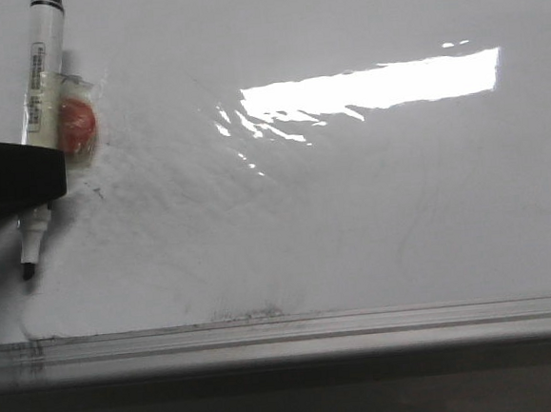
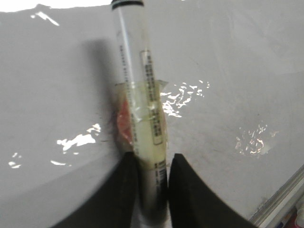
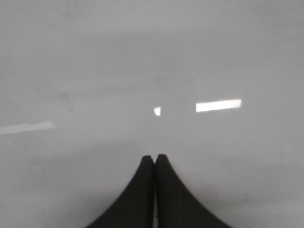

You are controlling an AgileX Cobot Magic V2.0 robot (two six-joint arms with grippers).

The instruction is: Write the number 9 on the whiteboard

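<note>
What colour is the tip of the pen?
Black. The marker in the left gripper has a black tip, clearest in the front view.

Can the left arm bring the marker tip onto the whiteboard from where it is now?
Probably yes: the left gripper holds the marker tip-down over the bare whiteboard, nothing between.

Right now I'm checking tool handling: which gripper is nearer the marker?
Left. The left gripper is clamped on the marker; the right gripper is shut on nothing, with only whiteboard in its view.
</note>
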